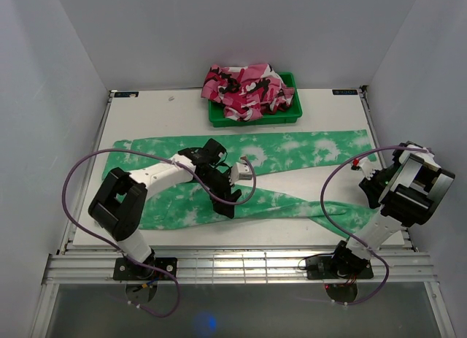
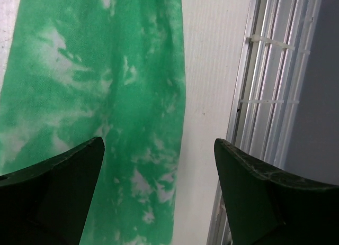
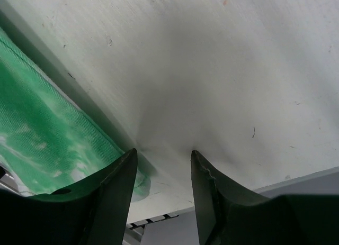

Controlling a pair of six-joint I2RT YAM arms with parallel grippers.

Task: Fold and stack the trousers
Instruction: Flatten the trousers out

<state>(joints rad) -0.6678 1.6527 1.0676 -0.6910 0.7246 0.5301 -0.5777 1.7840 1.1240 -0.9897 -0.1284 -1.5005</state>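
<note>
The green tie-dye trousers (image 1: 292,152) lie spread flat across the white table, with the two legs splayed to the right in a V. My left gripper (image 1: 228,201) hovers open and empty over the near leg, at the middle of the table. In the left wrist view (image 2: 159,144) the cloth (image 2: 106,97) lies under the left finger and bare table under the right one. My right gripper (image 1: 367,179) is open and empty at the right, between the two leg ends. In the right wrist view (image 3: 162,152) it is over bare table, with the cloth (image 3: 32,123) beside its left finger.
A green bin (image 1: 292,115) holding crumpled pink and white cloth (image 1: 248,90) stands at the back centre. An aluminium rail (image 1: 233,261) runs along the table's near edge and also shows in the left wrist view (image 2: 270,97). White walls enclose three sides.
</note>
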